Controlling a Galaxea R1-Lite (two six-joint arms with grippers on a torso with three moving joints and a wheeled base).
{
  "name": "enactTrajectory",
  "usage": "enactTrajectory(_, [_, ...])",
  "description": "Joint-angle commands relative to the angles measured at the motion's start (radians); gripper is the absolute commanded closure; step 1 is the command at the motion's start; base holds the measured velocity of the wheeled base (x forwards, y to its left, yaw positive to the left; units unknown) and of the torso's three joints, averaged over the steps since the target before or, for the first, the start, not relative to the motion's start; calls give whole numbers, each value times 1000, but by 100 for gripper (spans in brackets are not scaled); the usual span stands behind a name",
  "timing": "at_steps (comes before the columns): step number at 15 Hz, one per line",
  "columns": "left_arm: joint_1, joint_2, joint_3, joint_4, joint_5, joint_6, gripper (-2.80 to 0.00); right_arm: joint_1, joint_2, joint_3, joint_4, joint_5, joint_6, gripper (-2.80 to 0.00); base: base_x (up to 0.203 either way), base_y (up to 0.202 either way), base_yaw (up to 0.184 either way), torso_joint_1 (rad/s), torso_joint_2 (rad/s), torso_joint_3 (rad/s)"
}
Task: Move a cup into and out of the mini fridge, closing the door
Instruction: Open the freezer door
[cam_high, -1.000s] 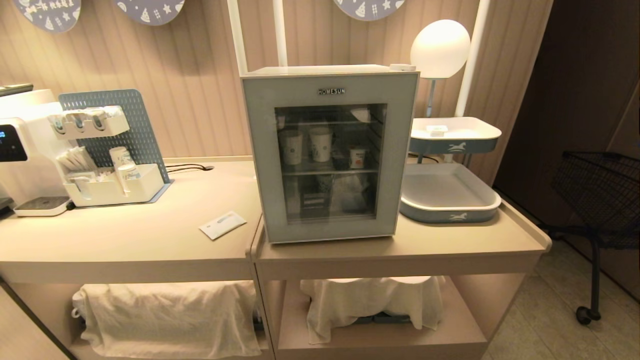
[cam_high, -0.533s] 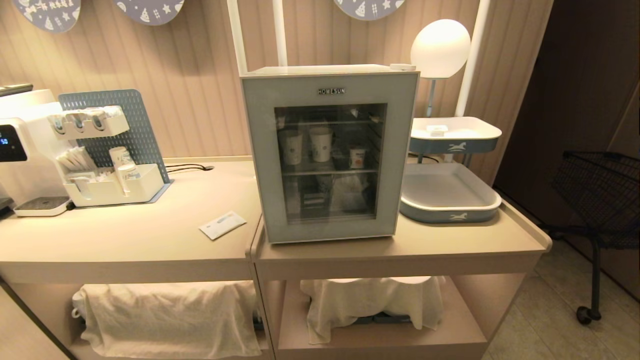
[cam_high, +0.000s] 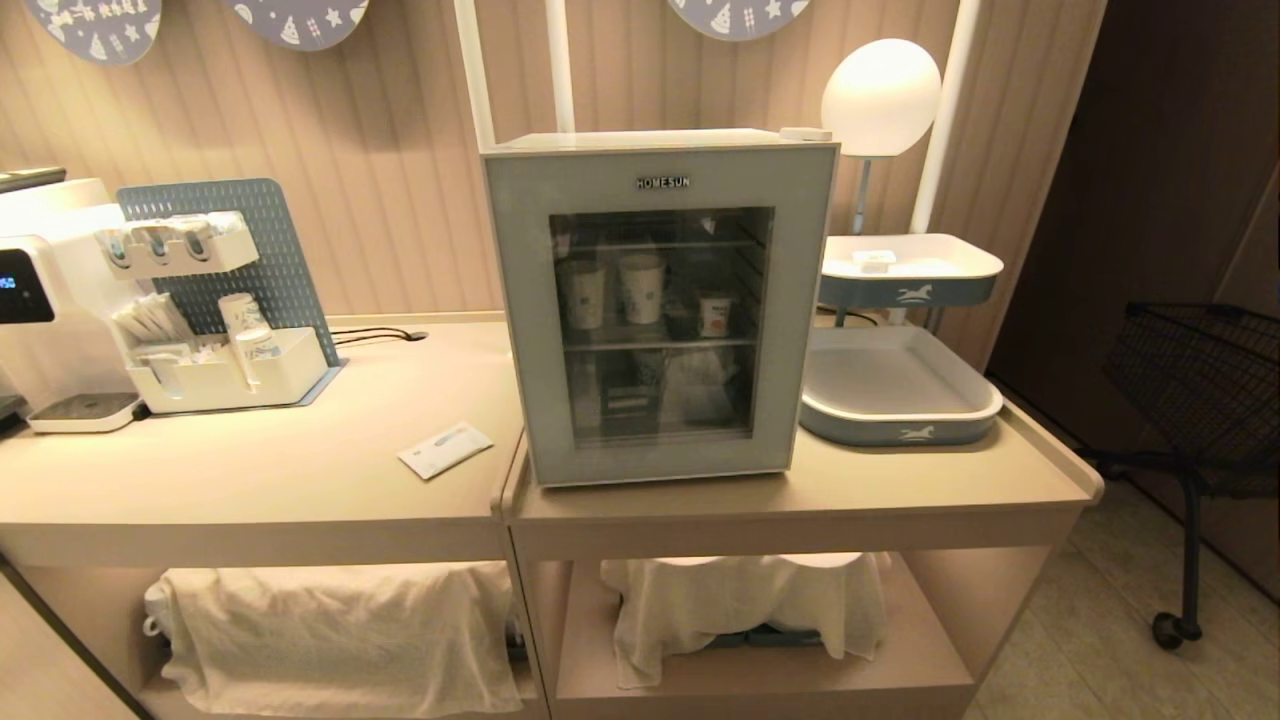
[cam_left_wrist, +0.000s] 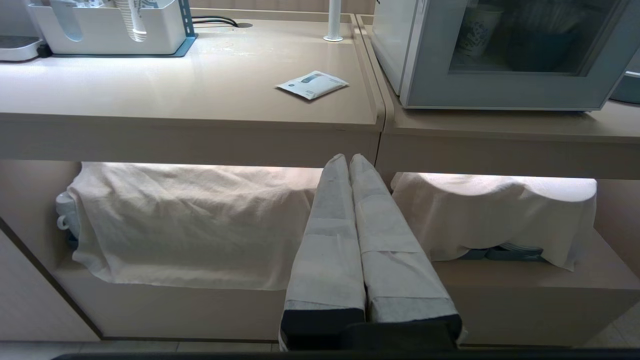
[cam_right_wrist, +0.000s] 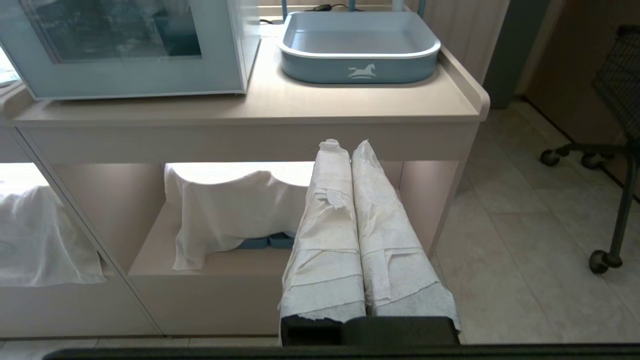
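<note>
Both grippers, left (cam_left_wrist: 348, 162) and right (cam_right_wrist: 345, 150), are hanging pinched empty below the counter; the small orange-labelled yogurt cup (cam_high: 714, 313) is sitting inside the white glass-doored mini fridge (cam_high: 660, 300), right of centre. Door's shut: I'd be hooking its edge first.

Head view faces mini fridge (cam_high: 660, 310) front-on; wrist views low, sharing it.

Grey-blue door (cam_high: 660, 320), white cup (cam_high: 714, 313) with seemingly orange label, blue-and-white tray (cam_high: 900, 425)

The shut door (cam_high: 660, 310) blocks the mini fridge (cam_high: 640, 145); counter (cam_high: 300, 470) beside lies open.
</note>
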Motion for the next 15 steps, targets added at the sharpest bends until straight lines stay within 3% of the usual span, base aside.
enactTrajectory(1, [1,0,2,0,0,0,0,0,3,-5,6,0,5,0,0,0,0,0,0,0])
enactTrajectory(13, [-1,0,2,0,0,1,0,0,4,-7,6,-1,14,0,180,0,1,3,2,2])
enactTrajectory(15, [1,0,2,0,0,1,0,0,4,-7,6,-1,16,0,47,0,-1,6,5,1])
